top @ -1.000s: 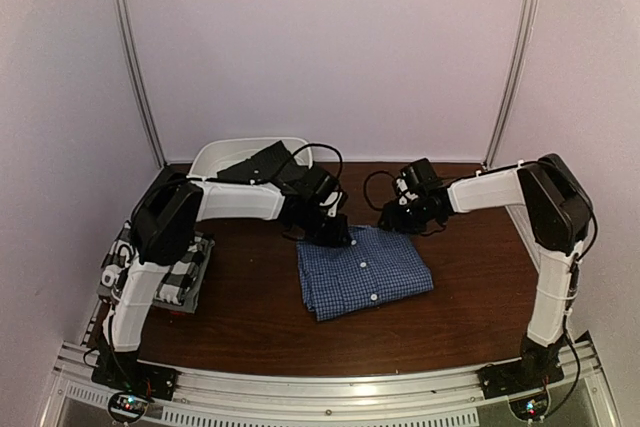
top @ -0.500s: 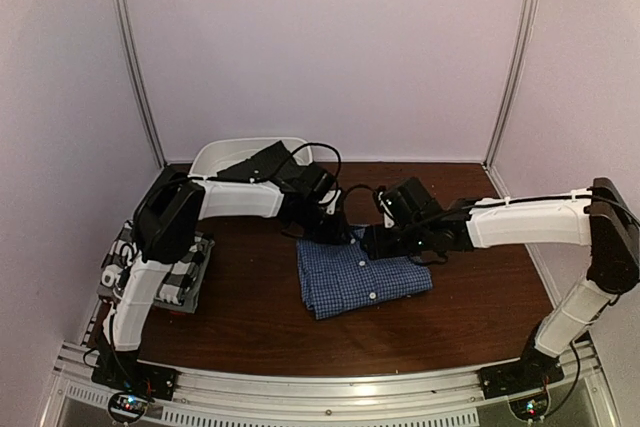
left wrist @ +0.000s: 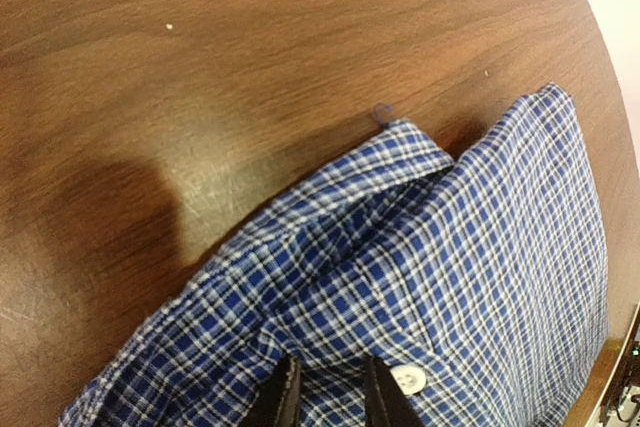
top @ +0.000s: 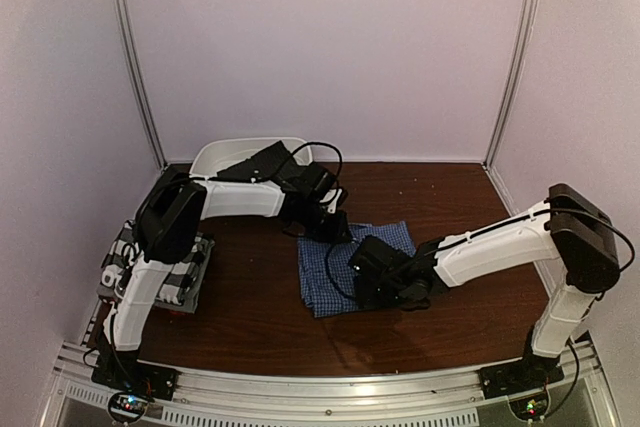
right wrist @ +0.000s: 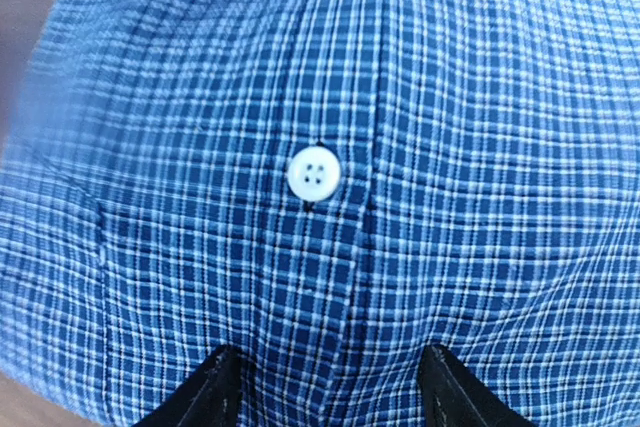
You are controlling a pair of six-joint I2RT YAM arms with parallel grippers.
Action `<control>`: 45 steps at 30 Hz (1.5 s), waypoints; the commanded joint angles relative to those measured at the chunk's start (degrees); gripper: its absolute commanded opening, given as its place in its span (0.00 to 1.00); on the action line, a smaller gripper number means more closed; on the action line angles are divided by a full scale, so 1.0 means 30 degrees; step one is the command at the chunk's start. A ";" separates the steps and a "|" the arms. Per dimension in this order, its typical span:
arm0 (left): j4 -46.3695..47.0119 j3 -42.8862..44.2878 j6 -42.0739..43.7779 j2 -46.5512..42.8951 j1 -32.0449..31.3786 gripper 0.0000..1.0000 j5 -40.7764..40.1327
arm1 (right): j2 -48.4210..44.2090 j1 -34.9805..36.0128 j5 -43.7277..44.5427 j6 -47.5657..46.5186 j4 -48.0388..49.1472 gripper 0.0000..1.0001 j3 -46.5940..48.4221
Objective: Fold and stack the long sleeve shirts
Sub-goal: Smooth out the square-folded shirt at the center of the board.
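1. Your left gripper [left wrist: 330, 399] has its jaws drawn narrow on a ridge of cloth beside a white button, at about 6 o'clock of the collar [left wrist: 385, 157]. It looks like a pinch on the blue-and-white check shirt [top: 318, 285].
2. Your right gripper [right wrist: 330, 392] stands released, fingers spread wide and holding nothing. It is low over the shirt front, with a second button [right wrist: 314, 174] at 12 o'clock from the gap.
3. In the top view, the check shirt lies at the middle of the table [top: 250, 322], already folded into a compact rectangle. The left arm is at its 11 o'clock corner and the right arm is over its 4 o'clock side.
4. At the table's 9 o'clock edge sits the folded pile, with the black-and-white plaid shirt [top: 190, 277] on top.
5. I judge the folding of this shirt nearly done. What is left is to tidy it and carry it onto the pile.
6. The white basin [top: 215, 157] sits at 11 o'clock. You cannot tell whether more shirts wait inside.
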 commanded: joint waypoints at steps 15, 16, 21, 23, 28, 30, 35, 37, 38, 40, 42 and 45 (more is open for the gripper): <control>-0.0579 0.0615 0.0702 0.0867 0.0252 0.24 -0.0098 | -0.4091 -0.0551 0.0618 0.0886 -0.1547 0.66 -0.0351; -0.0610 0.0649 0.0712 0.0867 0.0247 0.24 -0.0080 | -0.4207 -0.0789 0.0414 0.0885 -0.1370 0.64 -0.0673; -0.0772 0.0923 0.0833 0.0867 0.0248 0.24 -0.0106 | -0.4285 -0.1600 -0.0770 0.1003 0.0239 0.59 -0.2583; -0.0844 0.1059 0.0905 0.0869 0.0247 0.24 -0.0155 | -0.4100 -0.1799 -0.1064 0.1204 0.0873 0.58 -0.3363; -0.0978 0.1303 0.1017 0.0893 0.0247 0.24 -0.0179 | -0.3314 -0.1824 -0.1624 0.1998 0.1721 0.55 -0.4899; -0.1035 0.1391 0.1059 0.0979 0.0247 0.24 -0.0190 | -0.3251 -0.1823 -0.2008 0.2315 0.2286 0.54 -0.5434; -0.1410 0.1938 0.1173 0.0959 0.0249 0.24 -0.0109 | -0.4135 -0.1823 -0.2228 0.2401 0.2088 0.54 -0.5385; -0.1642 0.2264 0.1276 0.0815 0.0247 0.24 -0.0085 | -0.4877 -0.1823 -0.2092 0.2233 0.1545 0.55 -0.5015; -0.1780 0.2419 0.1293 0.0681 0.0247 0.25 -0.0060 | -0.5213 -0.1849 -0.1946 0.2145 0.1309 0.56 -0.4783; -0.1938 0.2677 0.1324 0.0307 0.0248 0.25 -0.0063 | -0.5812 -0.1951 -0.1834 0.1920 0.0834 0.57 -0.4344; -0.1999 0.2765 0.1299 -0.0292 0.0261 0.27 -0.0075 | -0.6344 -0.2192 -0.1889 0.1707 0.0717 0.58 -0.4100; -0.2003 0.2317 0.1076 -0.1482 0.0325 0.30 0.0371 | -0.6850 -0.2802 -0.2149 0.1376 0.0812 0.58 -0.4026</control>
